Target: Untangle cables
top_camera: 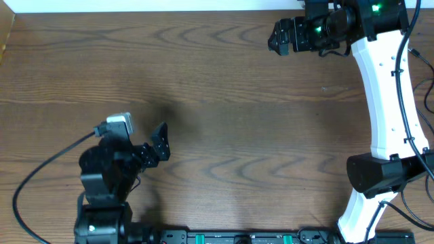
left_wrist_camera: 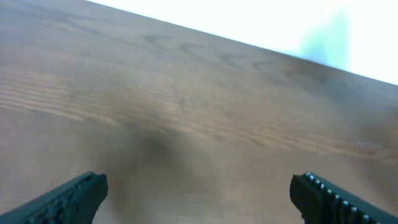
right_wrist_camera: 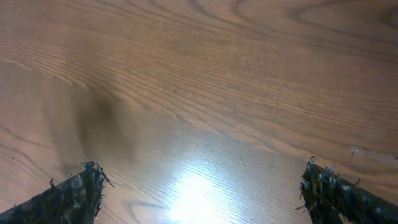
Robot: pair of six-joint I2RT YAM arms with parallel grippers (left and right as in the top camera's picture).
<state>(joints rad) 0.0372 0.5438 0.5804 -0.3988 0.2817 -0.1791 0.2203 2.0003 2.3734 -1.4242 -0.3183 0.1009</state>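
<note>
No cables show in either wrist view; only bare wood lies under both grippers. My left gripper point(top_camera: 144, 135) hovers at the front left of the wooden table point(top_camera: 224, 102), pointing toward the far right. In the left wrist view its fingers point(left_wrist_camera: 84, 194) stand wide apart around the gripper's middle point(left_wrist_camera: 199, 190), with nothing between them. My right gripper point(top_camera: 275, 35) reaches to the far edge at the upper right and points left. It point(right_wrist_camera: 202, 180) is open too, and its worn fingertips point(right_wrist_camera: 81, 186) frame bare tabletop.
A thick black wire point(top_camera: 37, 173) loops from the left arm across the front left corner. The white right arm point(top_camera: 383, 88) spans the right side, trailing its own wires. A white wall point(top_camera: 135, 5) borders the table's far edge.
</note>
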